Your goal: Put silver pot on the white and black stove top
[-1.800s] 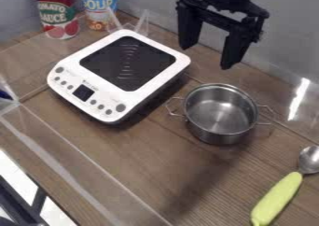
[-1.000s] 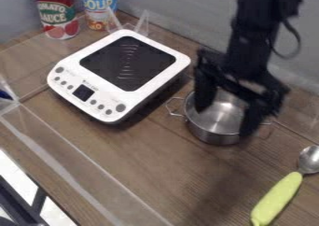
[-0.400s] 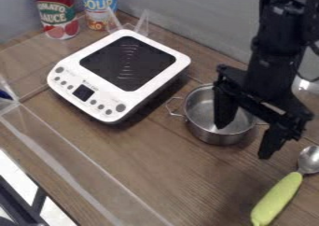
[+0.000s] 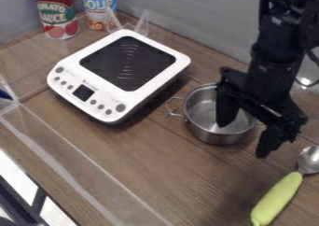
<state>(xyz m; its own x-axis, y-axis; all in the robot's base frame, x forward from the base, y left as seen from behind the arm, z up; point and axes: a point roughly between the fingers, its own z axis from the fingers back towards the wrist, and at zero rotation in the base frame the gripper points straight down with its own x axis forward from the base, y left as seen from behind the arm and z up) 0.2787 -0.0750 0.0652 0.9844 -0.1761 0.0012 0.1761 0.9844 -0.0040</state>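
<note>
The silver pot stands upright on the wooden table, just right of the white and black stove top. The pot is off the stove, and its thin silver wire handle points toward the stove's corner. My gripper points down over the right side of the pot and is open. Its left finger reaches into the pot while the right finger hangs outside the right rim. The arm hides the pot's right edge. Nothing is gripped.
Two food cans stand at the back left behind the stove. A silver spoon with a yellow-green handle lies at the front right. A clear plastic wall runs along the front left.
The open gripper has come down from high behind the pot and shifted right, so its fingers now straddle the pot's right rim. Pot and stove have not moved.
</note>
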